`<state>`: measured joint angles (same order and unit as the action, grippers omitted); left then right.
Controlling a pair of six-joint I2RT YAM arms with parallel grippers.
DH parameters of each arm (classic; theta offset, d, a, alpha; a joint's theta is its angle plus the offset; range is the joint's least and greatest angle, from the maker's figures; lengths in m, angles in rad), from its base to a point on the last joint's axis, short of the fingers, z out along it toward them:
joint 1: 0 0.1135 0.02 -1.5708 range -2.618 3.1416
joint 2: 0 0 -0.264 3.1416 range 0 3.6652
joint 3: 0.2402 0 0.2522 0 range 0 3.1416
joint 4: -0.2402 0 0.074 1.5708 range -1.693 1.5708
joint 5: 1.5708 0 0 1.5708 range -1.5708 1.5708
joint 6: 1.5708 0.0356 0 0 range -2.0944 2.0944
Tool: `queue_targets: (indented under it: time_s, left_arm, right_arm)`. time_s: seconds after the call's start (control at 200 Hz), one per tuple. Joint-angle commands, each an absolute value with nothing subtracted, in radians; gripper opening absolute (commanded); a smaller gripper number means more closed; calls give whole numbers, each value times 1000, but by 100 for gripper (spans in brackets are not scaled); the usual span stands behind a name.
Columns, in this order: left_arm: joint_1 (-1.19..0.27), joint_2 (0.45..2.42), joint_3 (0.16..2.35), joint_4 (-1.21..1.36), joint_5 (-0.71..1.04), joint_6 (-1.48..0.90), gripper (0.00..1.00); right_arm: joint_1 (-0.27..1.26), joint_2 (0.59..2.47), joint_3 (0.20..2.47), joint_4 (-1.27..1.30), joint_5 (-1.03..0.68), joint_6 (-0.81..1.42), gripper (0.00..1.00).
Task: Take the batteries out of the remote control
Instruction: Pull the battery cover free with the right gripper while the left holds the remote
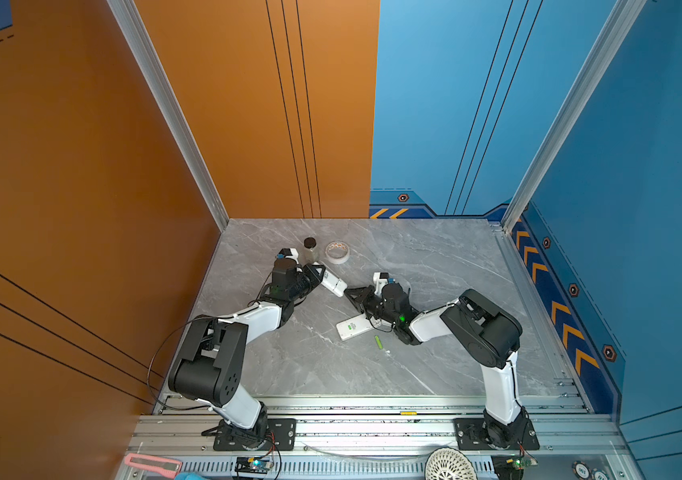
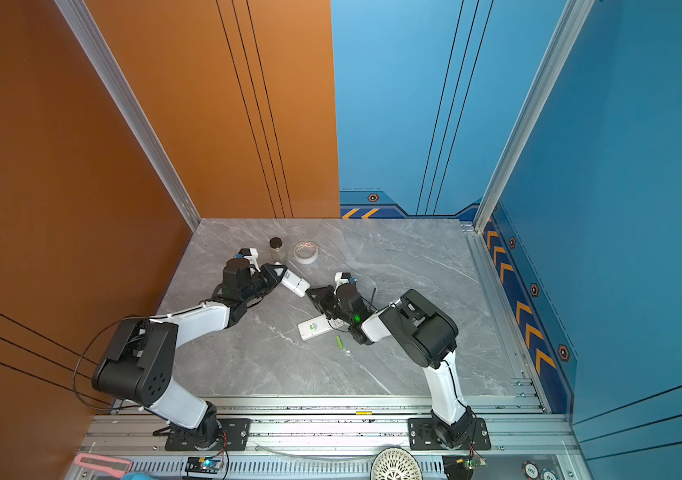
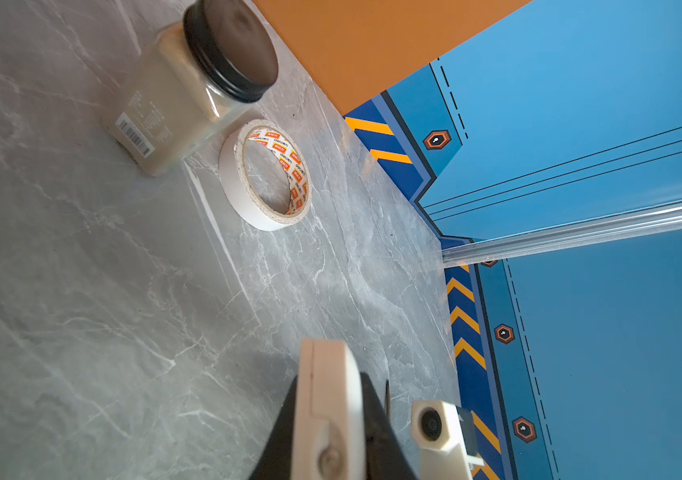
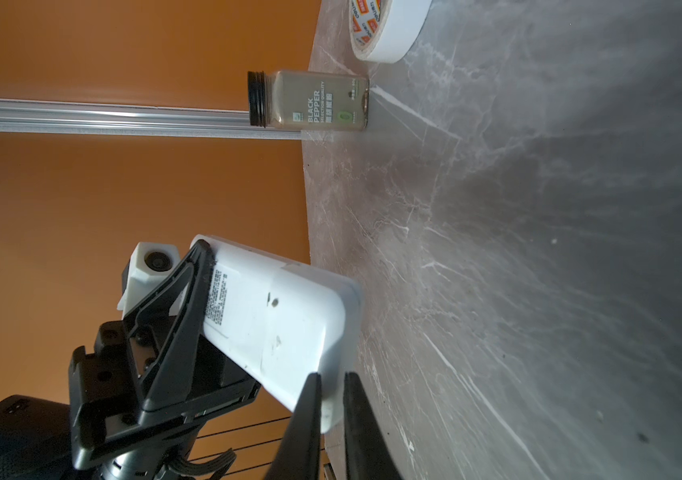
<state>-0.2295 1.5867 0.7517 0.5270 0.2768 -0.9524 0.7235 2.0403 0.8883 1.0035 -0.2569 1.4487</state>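
Observation:
My left gripper (image 1: pixel 322 276) is shut on a white remote control (image 1: pixel 334 286) and holds it tilted above the table, near the middle. In the left wrist view the remote control (image 3: pixel 327 395) sits edge-on between the black jaws. My right gripper (image 4: pixel 331 399) is nearly shut at the free end of the remote control (image 4: pixel 273 316), with that end right by its two fingertips. Both top views show the two grippers meeting at this remote (image 2: pixel 297 286). One bright green battery (image 1: pixel 379 342) lies loose on the table in front of the right arm.
A second white remote-like device (image 1: pixel 352 328) with a green patch lies flat, partly under the right wrist. A black-lidded pepper jar (image 1: pixel 310 249) and a roll of white tape (image 1: pixel 337 252) stand behind the left gripper. The table is grey marble (image 1: pixel 435 257).

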Motion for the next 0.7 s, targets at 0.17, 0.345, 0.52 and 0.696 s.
queue_targets:
  time_s: [0.17, 0.345, 0.52, 0.696]
  left_arm:
    - [-241, 1577, 746, 452, 235, -895, 0]
    - [-241, 1578, 758, 440, 242, -890, 0]
    - [-243, 1587, 776, 461, 272, -895, 0]
    - [-247, 1599, 778, 484, 294, -915, 0]
  right_arm:
    - [729, 1976, 853, 994, -230, 1443, 12]
    - [730, 1989, 862, 990, -244, 1440, 47]
    - [739, 2034, 898, 977, -255, 1431, 65]
    - [736, 2068, 935, 1008, -254, 1431, 66]
